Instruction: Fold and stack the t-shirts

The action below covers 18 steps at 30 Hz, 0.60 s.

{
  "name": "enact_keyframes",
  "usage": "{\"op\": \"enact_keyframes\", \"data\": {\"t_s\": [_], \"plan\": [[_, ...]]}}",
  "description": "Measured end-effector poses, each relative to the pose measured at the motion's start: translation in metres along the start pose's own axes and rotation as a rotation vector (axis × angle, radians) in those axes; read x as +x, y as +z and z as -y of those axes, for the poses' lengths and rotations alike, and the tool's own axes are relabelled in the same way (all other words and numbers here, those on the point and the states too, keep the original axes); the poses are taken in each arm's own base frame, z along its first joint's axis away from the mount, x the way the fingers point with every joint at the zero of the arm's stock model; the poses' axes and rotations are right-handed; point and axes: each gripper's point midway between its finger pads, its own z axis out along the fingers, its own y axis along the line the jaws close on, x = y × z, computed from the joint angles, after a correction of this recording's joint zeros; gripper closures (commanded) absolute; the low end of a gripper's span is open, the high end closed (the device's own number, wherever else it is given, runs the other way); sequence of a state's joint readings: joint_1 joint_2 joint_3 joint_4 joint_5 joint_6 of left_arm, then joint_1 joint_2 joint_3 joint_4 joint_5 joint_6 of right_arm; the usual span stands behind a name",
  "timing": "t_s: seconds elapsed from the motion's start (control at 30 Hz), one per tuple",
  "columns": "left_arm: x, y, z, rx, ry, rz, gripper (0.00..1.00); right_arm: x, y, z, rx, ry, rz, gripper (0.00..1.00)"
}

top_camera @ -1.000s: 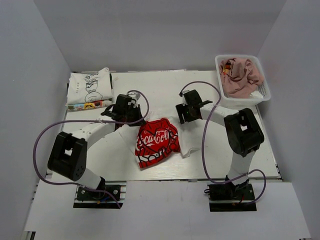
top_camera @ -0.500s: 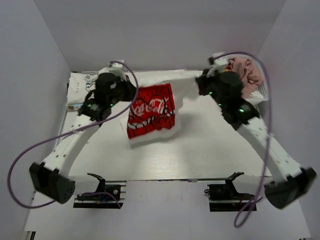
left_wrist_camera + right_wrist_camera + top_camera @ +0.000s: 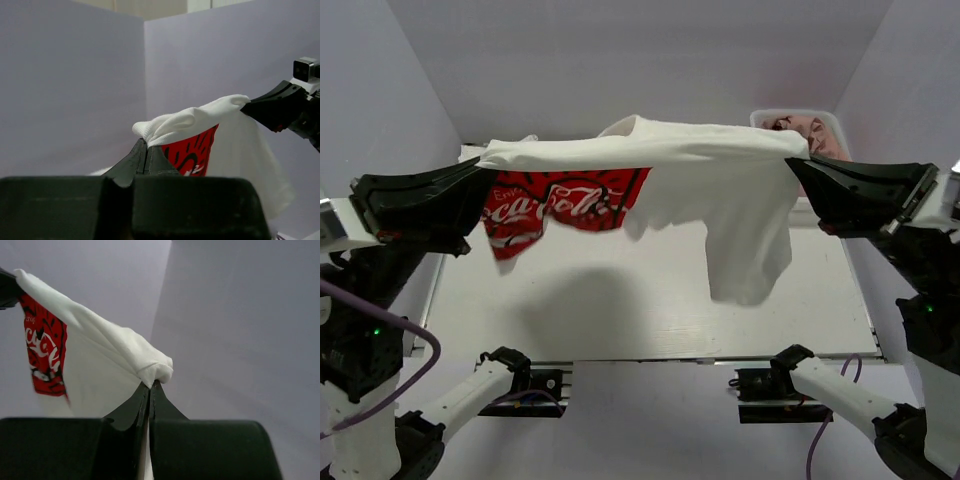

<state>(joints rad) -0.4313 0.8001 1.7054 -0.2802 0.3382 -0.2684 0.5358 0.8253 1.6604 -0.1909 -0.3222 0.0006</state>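
Coca-Cola t-shirt [image 3: 720, 190] is held in the air above the table [image 3: 620, 320], stretched between both arms. Left gripper [image 3: 478, 178] is clenched on one end, right gripper [image 3: 800, 165] clenched on the other (both wrist views show cloth pinched right at the fingertips). The red print hangs toward the left; a white flap droops lower on the right. The shirt screens the table's far edge and part of the white basket [image 3: 800, 112] at far right, where a pink t-shirt [image 3: 820, 135] lies. Table is white, with the shirt's shadow on it. Pale grey walls enclose three sides.
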Motion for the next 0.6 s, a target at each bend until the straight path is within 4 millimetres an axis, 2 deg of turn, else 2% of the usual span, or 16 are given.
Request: {"op": "enact_keyframes", "data": {"t_s": [0.03,0.1,0.2,0.23,0.3,0.33,0.4,0.43,0.47,0.53,0.57,0.6], "plan": [[-0.009,0.001,0.006,0.027,0.011,0.015,1.0,-0.008,-0.001,-0.004,-0.019,-0.007,0.016,1.0],[-0.014,0.008,0.009,0.053,0.018,0.02,1.0,-0.018,-0.004,-0.006,-0.023,-0.016,0.038,1.0],[0.003,0.036,-0.008,0.034,0.01,-0.009,1.0,-0.013,0.0,0.007,0.036,-0.017,0.03,1.0],[0.014,0.048,-0.018,0.016,0.006,-0.025,1.0,-0.003,0.005,0.017,0.078,-0.013,0.01,1.0],[0.049,0.078,-0.048,-0.038,-0.005,-0.069,1.0,0.028,0.016,0.044,0.201,-0.002,-0.034,1.0],[0.071,0.093,-0.063,-0.069,-0.012,-0.093,1.0,0.055,0.019,0.061,0.285,0.01,-0.085,1.0],[0.139,0.117,-0.102,-0.145,-0.034,-0.182,1.0,0.129,0.02,0.096,0.459,0.033,-0.213,1.0],[0.183,0.126,-0.12,-0.177,-0.053,-0.247,0.96,0.178,0.013,0.111,0.549,0.048,-0.315,1.0],[0.232,0.132,-0.138,-0.208,-0.076,-0.318,0.86,0.228,0.002,0.124,0.632,0.055,-0.416,1.0],[0.338,0.13,-0.169,-0.255,-0.124,-0.485,0.44,0.327,-0.035,0.135,0.759,0.079,-0.647,1.0],[0.398,0.119,-0.181,-0.283,-0.164,-0.586,0.23,0.376,-0.063,0.136,0.813,0.09,-0.777,1.0],[0.46,0.098,-0.19,-0.315,-0.21,-0.704,0.0,0.418,-0.094,0.132,0.859,0.108,-0.896,1.0]]}}
